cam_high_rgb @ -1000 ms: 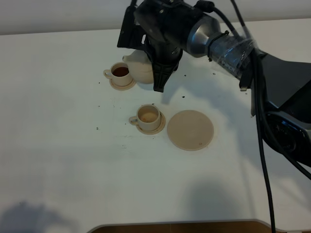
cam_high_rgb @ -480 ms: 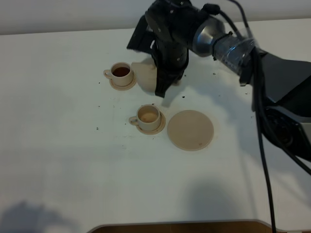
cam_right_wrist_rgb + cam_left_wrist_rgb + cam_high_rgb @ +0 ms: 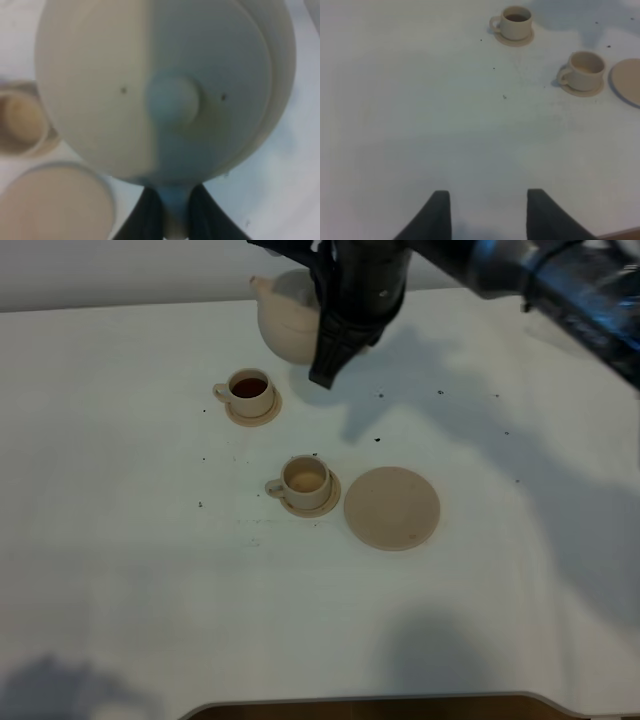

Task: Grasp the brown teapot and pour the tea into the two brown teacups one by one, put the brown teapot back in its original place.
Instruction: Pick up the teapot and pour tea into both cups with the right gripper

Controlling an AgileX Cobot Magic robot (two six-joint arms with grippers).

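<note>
The right end effector (image 3: 175, 216) pinches the brown teapot (image 3: 286, 326) by its handle, high above the worktop (image 3: 140, 590) — clear to reach the unfilled nearer teacup (image 3: 306, 478); the left end effector (image 3: 488, 212) sits spread, idle.

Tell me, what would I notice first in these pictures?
The black right gripper holds the brown teapot up in the air over the far side of the table. Below, the far teacup has dark tea in it, while the nearer teacup looks pale inside, next to the bare big saucer.
</note>
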